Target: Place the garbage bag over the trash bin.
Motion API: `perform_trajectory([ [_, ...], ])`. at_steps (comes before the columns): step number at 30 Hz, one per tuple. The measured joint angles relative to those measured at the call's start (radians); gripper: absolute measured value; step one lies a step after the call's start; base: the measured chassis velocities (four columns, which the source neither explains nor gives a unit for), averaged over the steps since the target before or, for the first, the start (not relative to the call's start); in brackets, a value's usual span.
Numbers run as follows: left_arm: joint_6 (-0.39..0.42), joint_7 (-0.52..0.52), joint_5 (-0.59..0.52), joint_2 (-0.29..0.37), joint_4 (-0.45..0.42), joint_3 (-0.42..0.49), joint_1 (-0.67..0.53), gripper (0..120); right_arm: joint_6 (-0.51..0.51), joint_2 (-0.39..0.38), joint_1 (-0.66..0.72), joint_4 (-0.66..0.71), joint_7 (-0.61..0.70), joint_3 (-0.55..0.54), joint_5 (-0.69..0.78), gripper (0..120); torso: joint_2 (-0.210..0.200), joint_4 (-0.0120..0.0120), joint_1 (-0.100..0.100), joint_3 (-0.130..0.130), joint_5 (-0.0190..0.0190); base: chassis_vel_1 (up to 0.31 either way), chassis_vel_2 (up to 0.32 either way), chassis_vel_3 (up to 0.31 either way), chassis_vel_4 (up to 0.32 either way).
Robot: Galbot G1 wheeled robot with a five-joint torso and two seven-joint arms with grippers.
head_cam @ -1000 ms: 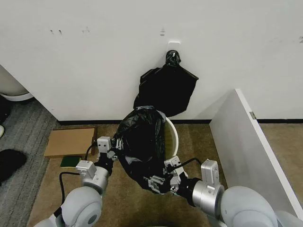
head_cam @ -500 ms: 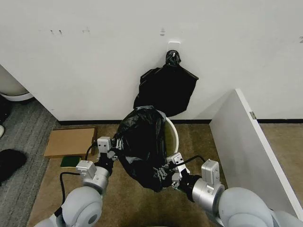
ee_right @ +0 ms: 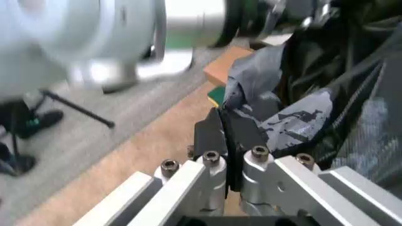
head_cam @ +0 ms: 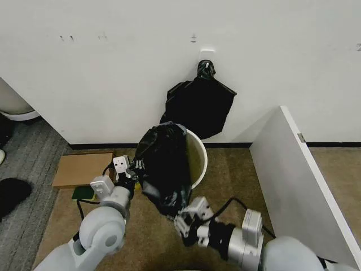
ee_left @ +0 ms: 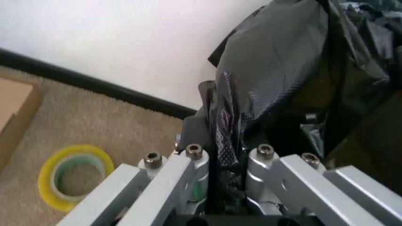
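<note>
head view shows the trash bin (head_cam: pixel 198 161) standing on the carpet by the wall, with the garbage bag (head_cam: pixel 164 166) draped over its near left side and hanging down outside, so much of the white rim at the far right is bare. the left claw (head_cam: pixel 135 172) sits at the bag's left edge beside the bin; in the left wrist view its fingers (ee_left: pixel 195 165) are closed on a fold of the black film (ee_left: pixel 276 80), probably to keep that edge pinned while the rest is worked around the rim. the right claw (head_cam: pixel 183 221) is low, just below the bag's hanging bottom; in the right wrist view its fingers (ee_right: pixel 217 141) are pressed together and grey-black plastic (ee_right: pixel 283 113) lies right beside them, but i cannot tell whether any film is pinched between. a knotted black bundle (head_cam: pixel 198 107) hangs on the wall behind the bin, and a yellow tape roll (ee_left: pixel 72 174) lies on the carpet by the left claw. the bag's mouth does not yet ring the whole rim, so the covering looks partly done
</note>
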Motion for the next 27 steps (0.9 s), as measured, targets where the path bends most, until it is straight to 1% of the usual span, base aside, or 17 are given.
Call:
perform_trajectory([
  [4, 0.016, -0.027, -0.088, 0.008, -0.029, -0.024, 0.003, 4, 0.029, 0.004, 0.001, -0.045, -0.032, -0.042, -0.119, 0, 0.0, 0.0002, 0.0, 0.0, 0.0001, 0.0, 0.0, 0.0, 0.0],
  [7, 0.019, -0.031, -0.104, 0.01, -0.034, -0.028, 0.003, 4, 0.035, 0.004, 0.002, -0.053, -0.037, -0.046, -0.137, 0, 0.0, 0.0001, 0.0, 0.0, 0.0, 0.0, 0.0, 0.0, 0.0],
  [11, 0.036, -0.063, -0.196, 0.016, -0.062, -0.038, -0.003, 4, 0.069, 0.0, 0.005, -0.107, -0.063, -0.053, -0.243, 0, 0.0, 0.0, 0.0, 0.0, 0.0, 0.0, 0.0, 0.0, 0.0],
  [13, 0.042, -0.07, -0.217, 0.019, -0.069, -0.039, -0.004, 4, 0.091, -0.004, 0.004, -0.138, -0.071, -0.054, -0.309, 0, 0.0, 0.0, 0.0, 0.0, 0.0001, 0.0, 0.0, 0.0, 0.0],
  [14, 0.042, -0.07, -0.217, 0.019, -0.069, -0.039, -0.004, 4, 0.091, -0.004, 0.004, -0.138, -0.071, -0.054, -0.309, 0, 0.0, 0.0, 0.0, 0.0, 0.0001, 0.0, 0.0, 0.0, 0.0],
  [17, 0.047, -0.08, -0.232, 0.021, -0.071, -0.042, -0.004, 4, 0.127, -0.011, -0.004, -0.178, -0.088, -0.049, -0.396, 0, 0.0, 0.0, 0.0, 0.0, 0.0, 0.0, 0.0, 0.0, 0.0],
  [20, 0.051, -0.084, -0.243, 0.024, -0.074, -0.044, -0.004, 4, 0.133, -0.016, -0.008, -0.197, -0.087, -0.047, -0.433, 0, 0.0, 0.0, 0.0, 0.0, 0.0, 0.0, 0.0, 0.0, 0.0],
  [27, 0.062, -0.094, -0.29, 0.035, -0.086, -0.051, -0.005, 4, 0.125, -0.018, -0.009, -0.242, -0.069, -0.036, -0.453, 0, 0.0, 0.0001, 0.0, 0.0, 0.0001, 0.0, 0.0, 0.0, 0.0],
])
